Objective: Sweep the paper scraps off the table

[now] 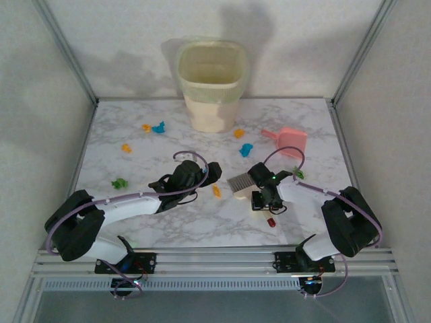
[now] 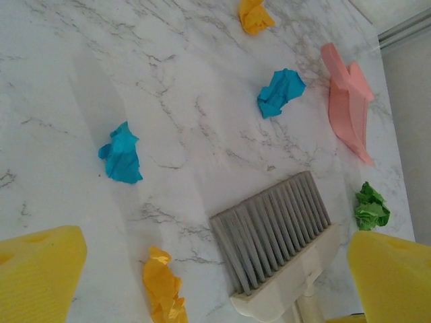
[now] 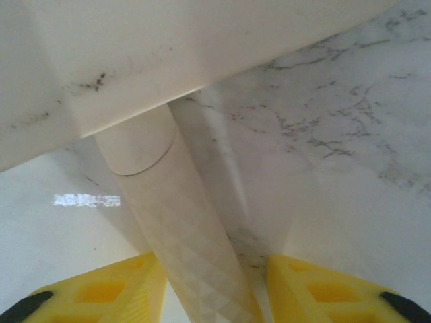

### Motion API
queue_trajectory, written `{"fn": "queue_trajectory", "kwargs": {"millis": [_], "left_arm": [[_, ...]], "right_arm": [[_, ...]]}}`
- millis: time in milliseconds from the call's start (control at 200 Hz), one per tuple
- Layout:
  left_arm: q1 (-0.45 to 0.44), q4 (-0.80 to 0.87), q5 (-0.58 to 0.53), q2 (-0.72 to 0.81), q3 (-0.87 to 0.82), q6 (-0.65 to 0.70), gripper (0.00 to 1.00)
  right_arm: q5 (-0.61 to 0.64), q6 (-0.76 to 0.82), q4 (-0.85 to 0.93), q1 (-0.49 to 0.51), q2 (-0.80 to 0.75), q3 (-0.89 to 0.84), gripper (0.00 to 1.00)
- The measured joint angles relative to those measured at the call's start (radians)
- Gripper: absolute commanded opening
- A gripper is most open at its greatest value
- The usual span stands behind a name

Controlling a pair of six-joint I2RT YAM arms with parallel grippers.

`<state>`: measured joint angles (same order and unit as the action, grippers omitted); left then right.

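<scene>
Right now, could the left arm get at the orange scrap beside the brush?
Probably yes. The orange scrap lies just ahead of the open left gripper, nothing between them; the brush sits alongside.

Desk point(image 1: 202, 232) mostly open along 6 o'clock edge. Bin point(image 1: 212, 84) blocks 12 o'clock; pink dustpan point(image 1: 289, 140) at 2 o'clock; brush point(image 1: 241, 183) centre; paper scraps point(image 1: 159, 127) scattered between.

1. Paper scraps point(image 1: 159, 127): tiny crumpled bits in orange, bright blue and green. Scattered singly, mostly well apart, lying flat on the surface.
2. Table point(image 1: 195, 229): flat white top with grey marble veining, edged by an aluminium frame.
</scene>
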<state>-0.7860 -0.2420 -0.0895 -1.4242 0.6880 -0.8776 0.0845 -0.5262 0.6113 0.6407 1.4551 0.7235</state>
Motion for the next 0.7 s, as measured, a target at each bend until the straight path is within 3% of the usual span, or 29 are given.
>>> {"fn": "queue_trajectory", "kwargs": {"millis": [155,340,461,701], "left_arm": [[-0.002,0.0,0.0,0.0,0.004,0.003,0.99],[-0.005,0.0,0.008,0.0,0.005,0.006,0.99],[-0.005,-0.001,0.015,0.0,0.005,0.007,0.99],[-0.011,-0.027,0.031,0.0,0.004,0.014,0.95]], "right_arm": [[0.032,-0.014,-0.001,0.013,0.0,0.0,0.2],[0.047,-0.017,-0.006,0.014,-0.006,0.0,0.11],[0.047,-0.017,-0.009,0.014,-0.008,-0.001,0.0],[0.043,-0.021,-0.019,0.014,-0.072,-0.011,0.0]]}}
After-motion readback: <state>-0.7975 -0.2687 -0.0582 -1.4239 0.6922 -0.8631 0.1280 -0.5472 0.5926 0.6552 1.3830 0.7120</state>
